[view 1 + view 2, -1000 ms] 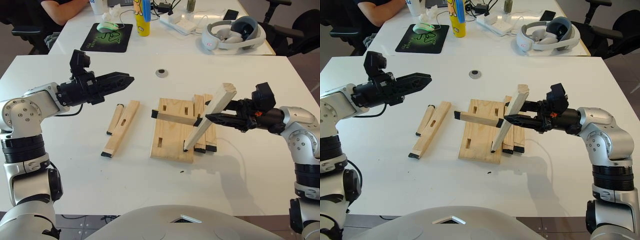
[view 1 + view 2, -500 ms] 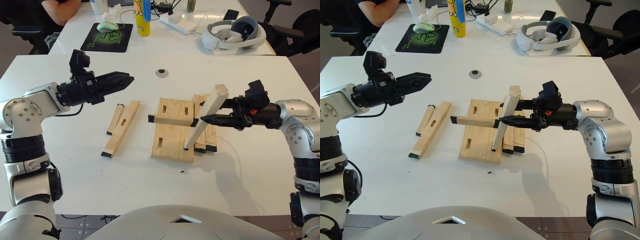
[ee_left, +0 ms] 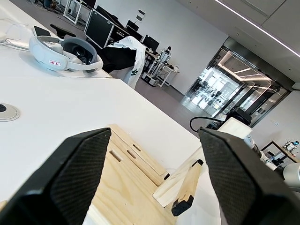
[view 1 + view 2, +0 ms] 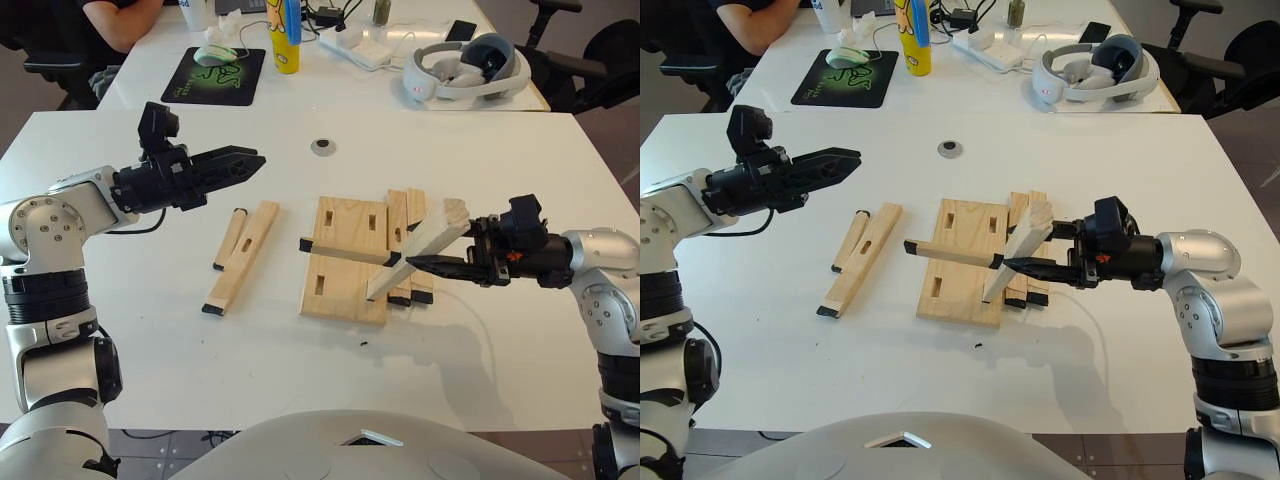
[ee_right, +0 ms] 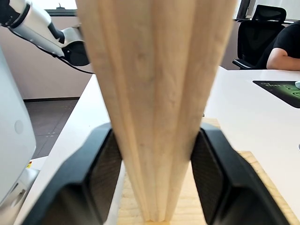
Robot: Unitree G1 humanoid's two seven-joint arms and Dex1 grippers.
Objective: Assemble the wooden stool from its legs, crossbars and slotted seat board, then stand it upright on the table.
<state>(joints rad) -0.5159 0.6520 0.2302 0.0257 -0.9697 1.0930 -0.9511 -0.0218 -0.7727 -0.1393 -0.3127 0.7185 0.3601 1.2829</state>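
leg [image 4: 425, 243] tilted lower | held in right gripper [image 4: 412, 262] | over seat board [image 4: 335, 290]

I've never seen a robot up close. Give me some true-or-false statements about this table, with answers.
1. The right end effector grips a tilted wooden leg. True.
2. The left end effector holds wood too. False: it is open and empty, above the table.
3. The seat board lies flat on the table. True.
4. The stool stands finished. False: two loose pieces lie left of the board.
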